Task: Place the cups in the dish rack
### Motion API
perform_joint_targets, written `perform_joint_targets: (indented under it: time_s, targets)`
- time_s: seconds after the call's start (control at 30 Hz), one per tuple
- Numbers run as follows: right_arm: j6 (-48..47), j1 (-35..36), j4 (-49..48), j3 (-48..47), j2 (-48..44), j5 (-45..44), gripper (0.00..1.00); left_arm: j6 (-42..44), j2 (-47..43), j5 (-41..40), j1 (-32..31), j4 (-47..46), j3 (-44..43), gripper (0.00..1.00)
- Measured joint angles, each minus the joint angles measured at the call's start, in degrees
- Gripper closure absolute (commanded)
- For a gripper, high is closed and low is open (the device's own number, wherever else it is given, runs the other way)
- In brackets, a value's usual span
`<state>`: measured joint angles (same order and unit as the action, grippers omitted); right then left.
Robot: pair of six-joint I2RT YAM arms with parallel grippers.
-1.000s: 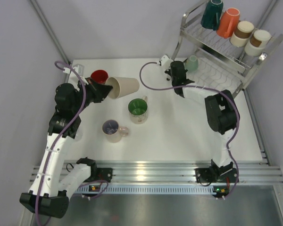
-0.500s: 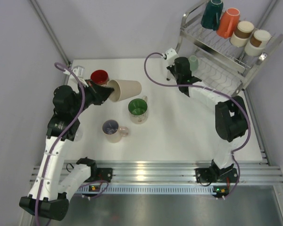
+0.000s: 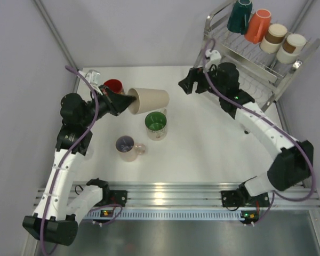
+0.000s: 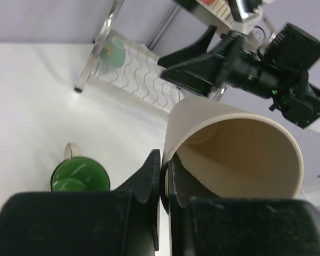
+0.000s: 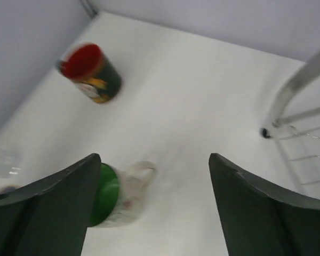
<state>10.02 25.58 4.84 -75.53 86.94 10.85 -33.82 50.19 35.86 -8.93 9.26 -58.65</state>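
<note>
The left gripper (image 4: 164, 160) is clenched on the wall of a beige cup (image 4: 240, 154), one finger inside the rim and one outside, holding it on its side above the table (image 3: 213, 144). The right gripper (image 5: 154, 157) stands wide apart and holds nothing, hovering just beside the rack (image 3: 232, 47). A mint cup (image 4: 113, 49) sits on the rack's lower shelf. A teal cup (image 3: 239, 16), an orange cup (image 3: 257, 25) and two brown-banded cups (image 3: 273, 37) fill the top shelf. A red cup (image 3: 113, 85), a green-lined mug (image 3: 156, 124) and a pinkish mug (image 3: 128, 146) stand on the table.
</note>
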Motion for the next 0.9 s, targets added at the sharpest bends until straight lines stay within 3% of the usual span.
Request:
perform_joint_targets:
  time_s: [0.1,0.23,0.37,0.47,0.7,0.9]
  targets:
    - [13.2,0.0,-8.7,5.8,-9.5,8.5,0.06,-3.0,0.9,2.3,0.0,-8.7,1.0,1.0]
    - [34.7,0.1,-29.7,19.3,-19.2,14.8,0.01,-8.9,2.0,3.6,0.0,-22.8,2.6,1.0]
    - [50.7,1.4,-46.9,27.7,-19.8,15.3,0.01,-18.1,4.0,3.0,0.0,-40.2,5.2,1.0]
    - [57.3,4.3,-54.5,29.3,-18.1,14.6,0.0,-25.6,6.8,1.8,0.0,-52.8,6.4,1.0]
    - [63.1,10.4,-71.6,27.7,-13.6,12.6,0.01,-36.5,10.7,0.5,0.0,-68.9,7.4,1.0]
    - [58.4,15.0,-73.3,21.7,-10.9,10.5,0.01,-39.3,10.7,0.4,0.0,-73.6,8.8,1.0]
